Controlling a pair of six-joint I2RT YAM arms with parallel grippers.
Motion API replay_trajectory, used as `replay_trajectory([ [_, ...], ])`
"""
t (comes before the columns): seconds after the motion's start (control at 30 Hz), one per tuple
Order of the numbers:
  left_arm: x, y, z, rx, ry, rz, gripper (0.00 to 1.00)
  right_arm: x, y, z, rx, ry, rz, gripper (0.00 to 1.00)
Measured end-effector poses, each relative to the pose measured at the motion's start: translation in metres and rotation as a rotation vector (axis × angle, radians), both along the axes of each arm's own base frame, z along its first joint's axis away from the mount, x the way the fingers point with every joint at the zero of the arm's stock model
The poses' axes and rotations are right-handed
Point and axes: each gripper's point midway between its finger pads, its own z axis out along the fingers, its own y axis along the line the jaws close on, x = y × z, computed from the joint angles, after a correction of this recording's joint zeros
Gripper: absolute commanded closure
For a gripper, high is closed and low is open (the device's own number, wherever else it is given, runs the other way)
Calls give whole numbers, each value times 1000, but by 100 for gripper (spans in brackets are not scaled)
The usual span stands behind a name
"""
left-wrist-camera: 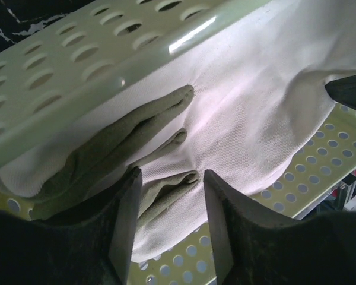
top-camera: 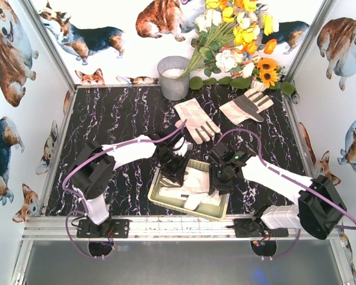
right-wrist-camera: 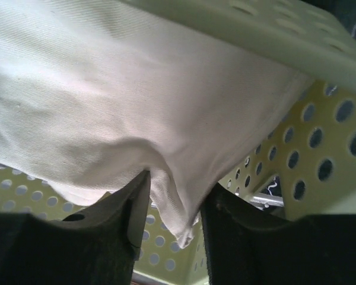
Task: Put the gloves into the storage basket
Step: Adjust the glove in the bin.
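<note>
The pale yellow storage basket [top-camera: 184,209] sits at the near middle of the table with white gloves [top-camera: 194,183] lying in it. My left gripper [top-camera: 175,168] is open over the basket's left part. In the left wrist view its jaws [left-wrist-camera: 172,176] straddle a fold of a white glove [left-wrist-camera: 255,107] with grey-olive fingertips [left-wrist-camera: 113,148] on the basket floor. My right gripper [top-camera: 217,180] is open at the basket's right side. In the right wrist view [right-wrist-camera: 177,185] a loose fold of white glove [right-wrist-camera: 107,89] hangs between its fingers. Two more gloves lie on the table beyond, one [top-camera: 197,119] and another [top-camera: 246,105].
A grey metal bucket [top-camera: 174,77] stands at the back centre, with a bunch of artificial flowers [top-camera: 240,35] to its right. The basket's perforated wall is close to both grippers [left-wrist-camera: 77,65] [right-wrist-camera: 320,142]. Walls with dog pictures enclose the black marbled table [top-camera: 113,119].
</note>
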Motion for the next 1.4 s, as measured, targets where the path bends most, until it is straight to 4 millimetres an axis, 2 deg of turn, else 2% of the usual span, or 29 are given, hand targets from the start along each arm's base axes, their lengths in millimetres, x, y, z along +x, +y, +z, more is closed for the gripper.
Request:
replay_trajectory([
  [0.13, 3, -2, 11, -3, -6, 10, 46, 7, -3, 19, -6, -47, -10, 47],
  [0.27, 19, -16, 40, -55, -68, 22, 42, 15, -3, 45, 10, -113, -26, 45],
  [0.4, 32, -24, 76, -116, -157, 35, 38, 18, -4, 67, 41, -172, -41, 52],
  [0.5, 37, -23, 92, -132, -199, 51, 36, 16, -2, 71, 64, -174, -46, 61],
  [0.6, 41, -16, 102, -128, -230, 78, 35, 15, 4, 68, 80, -154, -47, 66],
  [0.7, 50, -6, 108, -120, -258, 120, 34, 11, 8, 54, 61, -111, -28, 69],
  [0.97, 78, 33, 116, -90, -305, 273, 30, 1, 21, 10, -11, 3, 60, 68],
  [1.07, 87, 53, 121, -85, -321, 350, 28, -2, 25, 0, -22, 21, 87, 63],
  [1.17, 97, 71, 128, -90, -345, 425, 27, -1, 25, -1, -22, 17, 104, 56],
  [1.27, 107, 79, 134, -100, -371, 478, 27, 2, 27, 2, -14, 2, 120, 51],
  [1.4, 120, 79, 138, -122, -391, 525, 27, 13, 36, 25, 26, -56, 140, 45],
])
